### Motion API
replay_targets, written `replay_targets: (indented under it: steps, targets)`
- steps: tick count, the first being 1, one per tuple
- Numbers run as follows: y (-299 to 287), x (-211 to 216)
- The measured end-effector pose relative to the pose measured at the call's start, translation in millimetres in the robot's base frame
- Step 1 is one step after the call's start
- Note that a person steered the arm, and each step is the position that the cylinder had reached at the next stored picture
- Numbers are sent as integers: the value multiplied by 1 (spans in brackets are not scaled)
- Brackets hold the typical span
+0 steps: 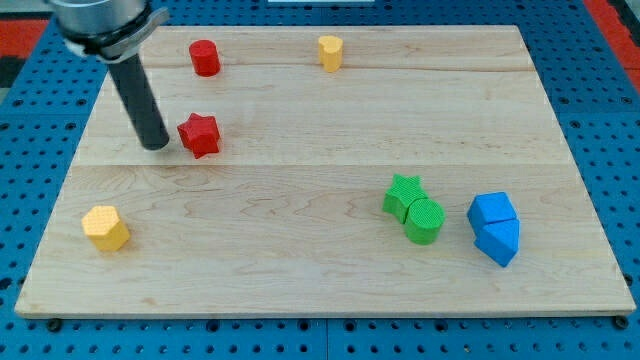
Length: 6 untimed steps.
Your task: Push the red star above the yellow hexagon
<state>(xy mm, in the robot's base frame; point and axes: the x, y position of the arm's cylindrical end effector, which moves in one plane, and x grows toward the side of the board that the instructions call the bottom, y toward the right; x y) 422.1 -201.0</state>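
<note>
The red star [200,134] lies on the wooden board [320,260] in the upper left part of the view. The yellow hexagon [105,228] lies near the board's lower left corner, well below and left of the star. My tip [157,146] rests on the board just left of the red star, a small gap apart from it. The dark rod rises from the tip toward the view's top left.
A red cylinder [204,57] stands near the top edge, above the star. A small yellow block [330,52] stands at top centre. A green star [403,195] and green cylinder [424,220] touch at lower right, beside two blue blocks [494,228].
</note>
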Motion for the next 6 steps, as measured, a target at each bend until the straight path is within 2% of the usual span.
replay_targets:
  steps: [1, 2, 3, 4, 5, 6]
  targets:
    - [4, -31]
    - [34, -64]
    - [75, -64]
    - [81, -31]
    - [59, 8]
    - [29, 19]
